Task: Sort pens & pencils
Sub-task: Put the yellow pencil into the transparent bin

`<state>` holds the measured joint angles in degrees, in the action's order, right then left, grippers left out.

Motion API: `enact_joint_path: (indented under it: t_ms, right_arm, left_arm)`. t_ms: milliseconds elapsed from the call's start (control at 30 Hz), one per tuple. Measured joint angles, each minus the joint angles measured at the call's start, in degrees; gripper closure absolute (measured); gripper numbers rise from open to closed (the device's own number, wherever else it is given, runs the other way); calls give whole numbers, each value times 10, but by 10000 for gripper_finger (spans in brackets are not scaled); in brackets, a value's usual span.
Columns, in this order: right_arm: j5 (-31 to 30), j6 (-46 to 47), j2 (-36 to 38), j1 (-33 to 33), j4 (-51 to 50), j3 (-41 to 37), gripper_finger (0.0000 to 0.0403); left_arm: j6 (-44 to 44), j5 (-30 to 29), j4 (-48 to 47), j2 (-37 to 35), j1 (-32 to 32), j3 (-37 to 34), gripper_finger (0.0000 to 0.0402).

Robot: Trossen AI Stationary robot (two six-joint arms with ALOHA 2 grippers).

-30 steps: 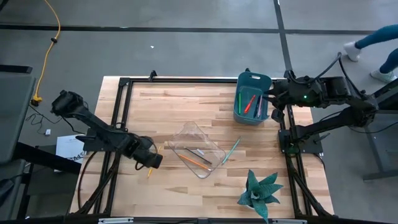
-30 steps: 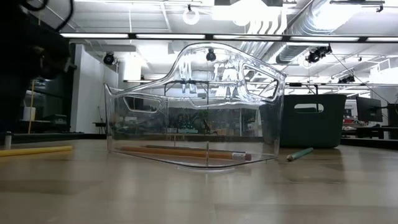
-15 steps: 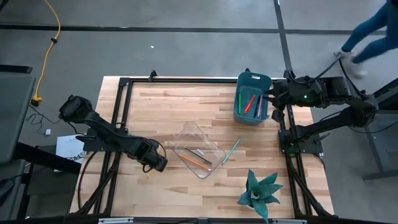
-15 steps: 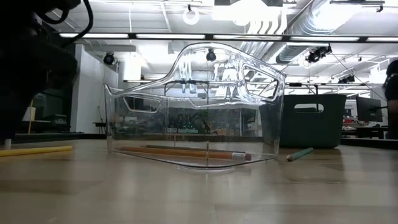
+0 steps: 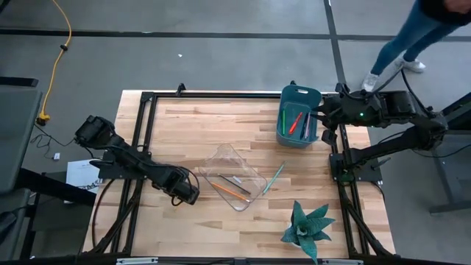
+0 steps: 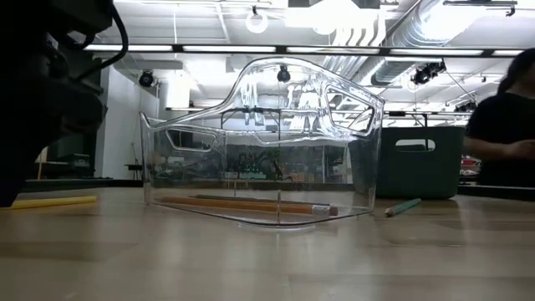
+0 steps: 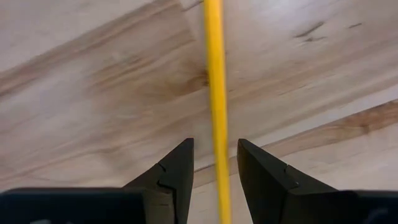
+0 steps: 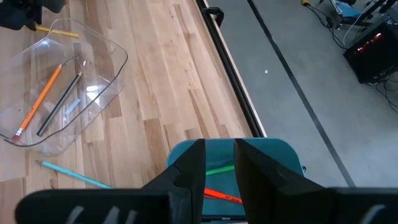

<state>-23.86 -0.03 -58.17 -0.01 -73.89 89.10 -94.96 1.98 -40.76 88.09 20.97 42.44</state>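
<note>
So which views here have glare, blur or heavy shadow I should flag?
Low view: bright ceiling lights glare through the clear bin, and the left arm is a dark silhouette. Left wrist view: the yellow pencil is soft. High view: evenly lit.

No legible text, labels or numbers anywhere.

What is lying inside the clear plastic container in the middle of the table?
Inside the clear plastic container lie an orange pencil and a dark grey stick, both flat on its floor. A small pale piece lies beside them; what it is cannot be told.
</note>
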Motion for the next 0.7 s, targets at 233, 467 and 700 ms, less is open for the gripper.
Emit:
enact_joint_path:
  t_ms: [233, 467, 700]
  right_arm:
    - [0, 0, 0, 0, 0, 0, 327]
    - [0, 0, 0, 0, 0, 0, 327]
    - [0, 0, 0, 0, 0, 0, 327]
  left_arm:
    - [1, 0, -3, 3, 0, 0, 291]
    - [2, 6, -13, 3, 0, -1, 291]
    - [2, 17, -29, 3, 0, -1, 291]
